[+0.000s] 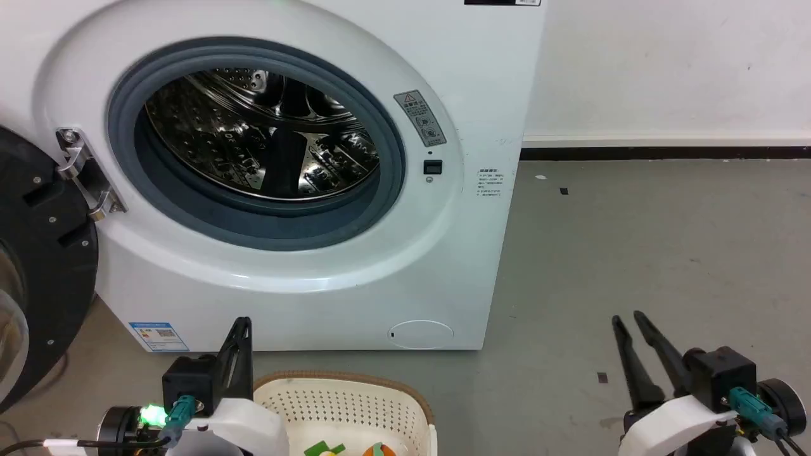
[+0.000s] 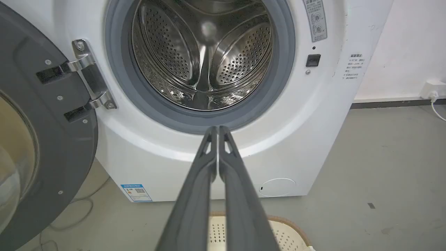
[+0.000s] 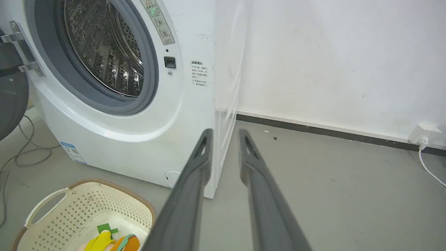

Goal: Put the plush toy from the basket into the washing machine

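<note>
Plush toy: lies on the bottom of the basket. Yellow, orange and green parts show; the rest is cut off by the frame edge.
Basket: stands on the grey floor just in front of the washing machine. Cream perforated walls, brown rim, one side handle visible in the right wrist view.
Washing machine: white front-loader with its port open. A grey rubber ring runs around the shiny perforated drum, and a small blue label sits low on the front.
Door: black, swung out to the left on a metal hinge.
Left gripper: fingers pressed together with nothing between them. It is by the basket's left side, tips pointing toward the lower edge of the port.
Right gripper: fingers slightly spread, holding nothing. It is over bare floor well to the right of the basket, tips aimed near the machine's right front corner.
Surroundings: white wall with dark skirting. A loose cable lies on the floor left of the machine, and a white socket sits low on the wall at right.
</note>
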Tool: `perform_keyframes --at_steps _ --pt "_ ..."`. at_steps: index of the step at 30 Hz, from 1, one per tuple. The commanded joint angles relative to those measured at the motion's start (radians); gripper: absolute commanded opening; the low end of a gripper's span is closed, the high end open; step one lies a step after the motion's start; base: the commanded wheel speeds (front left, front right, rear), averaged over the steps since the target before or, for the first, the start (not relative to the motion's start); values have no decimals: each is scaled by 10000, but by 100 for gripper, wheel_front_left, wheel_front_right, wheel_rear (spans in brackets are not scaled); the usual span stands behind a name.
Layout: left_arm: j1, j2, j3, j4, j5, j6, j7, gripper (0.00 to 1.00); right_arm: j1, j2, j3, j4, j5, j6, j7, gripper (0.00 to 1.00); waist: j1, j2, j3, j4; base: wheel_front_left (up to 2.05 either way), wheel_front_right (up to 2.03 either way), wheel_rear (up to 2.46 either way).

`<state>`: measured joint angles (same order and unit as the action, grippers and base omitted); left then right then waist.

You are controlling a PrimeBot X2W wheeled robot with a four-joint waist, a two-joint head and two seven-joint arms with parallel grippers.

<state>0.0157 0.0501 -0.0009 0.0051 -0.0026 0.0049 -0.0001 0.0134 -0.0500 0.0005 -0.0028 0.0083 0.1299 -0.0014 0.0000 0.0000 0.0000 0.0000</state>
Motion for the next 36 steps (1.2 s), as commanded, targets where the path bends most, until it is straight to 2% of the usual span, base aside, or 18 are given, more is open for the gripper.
perform_keyframes --at_steps 1,22,36 --pt "0 0 0 1 -2 3 -4 100 1 0 2 0 5 0 -4 100 0 0 1 0 0 0 0" --pt "11 0 -299 167 -241 64 -422 100 68 0 -77 -183 431 3 -420 100 0 0 121 -96 0 0 0" --pt "-124 15 -519 814 -355 -21 -715 100 -8 -1 -152 -340 485 4 -711 100 0 0 496 -292 0 0 0"
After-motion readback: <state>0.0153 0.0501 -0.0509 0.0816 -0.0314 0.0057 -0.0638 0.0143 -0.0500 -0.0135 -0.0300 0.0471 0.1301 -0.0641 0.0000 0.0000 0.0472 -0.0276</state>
